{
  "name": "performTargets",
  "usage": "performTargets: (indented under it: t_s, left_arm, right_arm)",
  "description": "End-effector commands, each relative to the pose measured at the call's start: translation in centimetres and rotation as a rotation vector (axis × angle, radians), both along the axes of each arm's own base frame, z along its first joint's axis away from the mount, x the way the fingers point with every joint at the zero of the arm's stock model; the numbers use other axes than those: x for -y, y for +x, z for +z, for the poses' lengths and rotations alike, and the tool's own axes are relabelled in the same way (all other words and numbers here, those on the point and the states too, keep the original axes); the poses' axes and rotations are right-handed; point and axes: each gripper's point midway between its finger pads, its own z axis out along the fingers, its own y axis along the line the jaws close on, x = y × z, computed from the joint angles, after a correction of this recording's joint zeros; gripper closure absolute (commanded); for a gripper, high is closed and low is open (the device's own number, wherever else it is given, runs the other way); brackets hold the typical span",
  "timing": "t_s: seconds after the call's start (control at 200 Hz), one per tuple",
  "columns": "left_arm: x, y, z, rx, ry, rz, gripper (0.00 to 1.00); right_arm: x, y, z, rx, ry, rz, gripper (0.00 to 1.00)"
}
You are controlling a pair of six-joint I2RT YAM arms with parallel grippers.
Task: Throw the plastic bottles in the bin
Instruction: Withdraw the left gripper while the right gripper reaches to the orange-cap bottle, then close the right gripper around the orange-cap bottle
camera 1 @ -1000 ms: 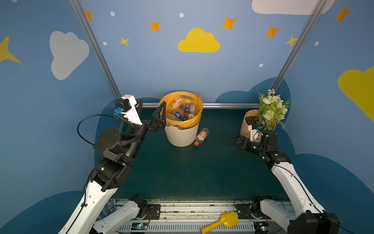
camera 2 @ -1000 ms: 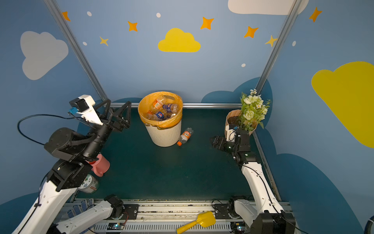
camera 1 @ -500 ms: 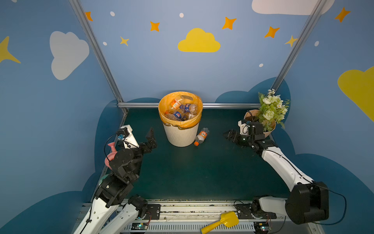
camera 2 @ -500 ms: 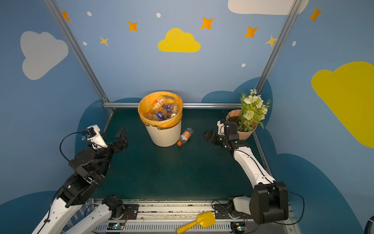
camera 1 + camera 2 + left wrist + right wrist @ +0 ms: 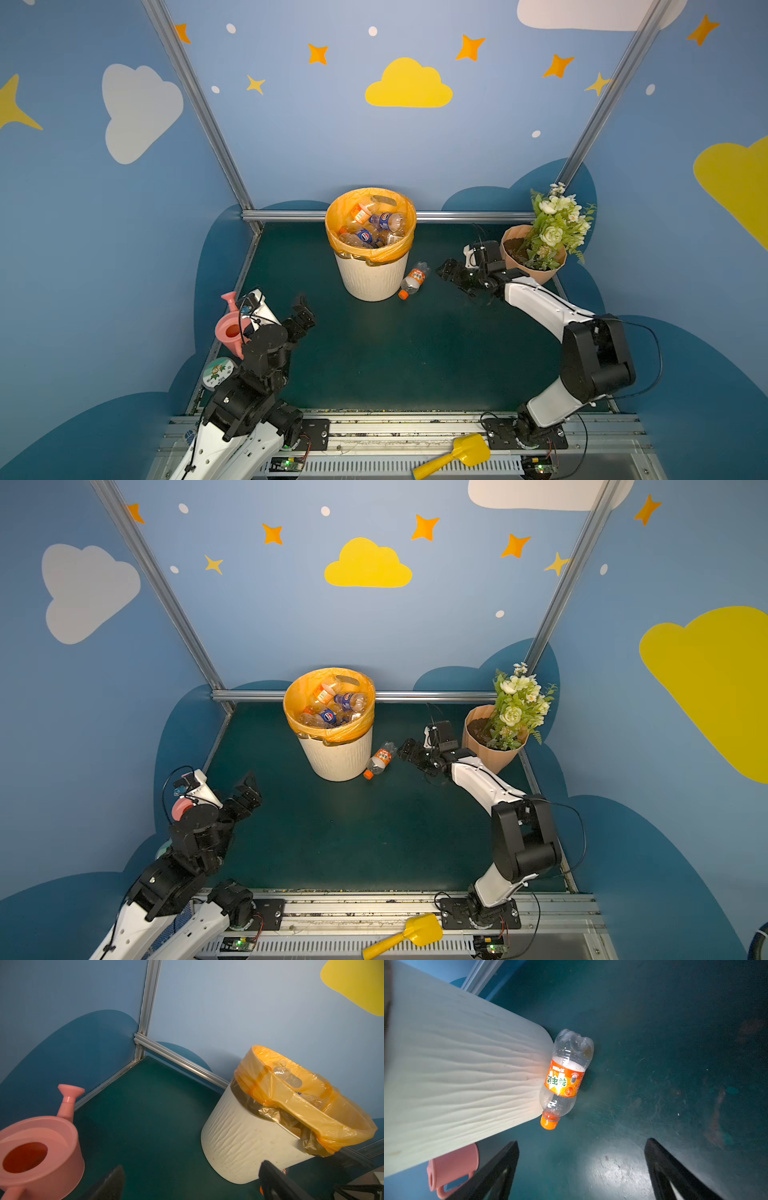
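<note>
At the back middle of the dark green surface (image 5: 374, 357), upright: a round cream-white ribbed plastic bin (image 5: 368, 280) lined with an orange plastic bag (image 5: 345, 245). Inside it, in both top views, a heap of small clear plastic bottles (image 5: 376, 228) with blue and orange labels. Lying on its side at the foot of the bin, on the right in both top views: one clear plastic bottle with an orange label and orange cap (image 5: 412, 279), cap toward the front edge. In the right wrist view, touching the ribbed wall.

Right pincer (image 5: 449, 272): released, jaws spread wide, nothing between them. Low over the surface, between the lying bottle and a peach-coloured flower pot (image 5: 540, 272) of white and green flowers. Near the bottle, apart from it.

Left pincer (image 5: 305, 313): released too, jaws wide and empty. At the front left, just beside a pink plastic watering can (image 5: 227, 330), well apart from the bin.

At the left edge, partly hidden by that arm: a round jar with a cartoon lid (image 5: 218, 372). On the front rail: a yellow plastic scoop (image 5: 457, 455).
</note>
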Motion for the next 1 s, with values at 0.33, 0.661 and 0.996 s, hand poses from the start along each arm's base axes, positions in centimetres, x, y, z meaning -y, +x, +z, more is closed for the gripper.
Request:
performTargets:
  t_s: [0.33,0.661,0.996]
  left_arm:
    - [-0.3,-0.1,-1.3,-0.05,-0.001,0.021,0.0]
    - [0.3,0.5,-1.1,-0.049,-0.017,-0.001,0.0]
    - [0.0,0.5,-0.5,-0.033,-0.019,0.006,0.0]
  right_arm:
    - [-4.4,3.4,-3.7,-0.105,0.016,0.018,0.1]
    - [-4.9,4.7,-7.1,-0.196,-0.092,0.029,0.13]
    - [-5.4,5.0,-9.6,-0.248,-0.223,0.049,0.17]
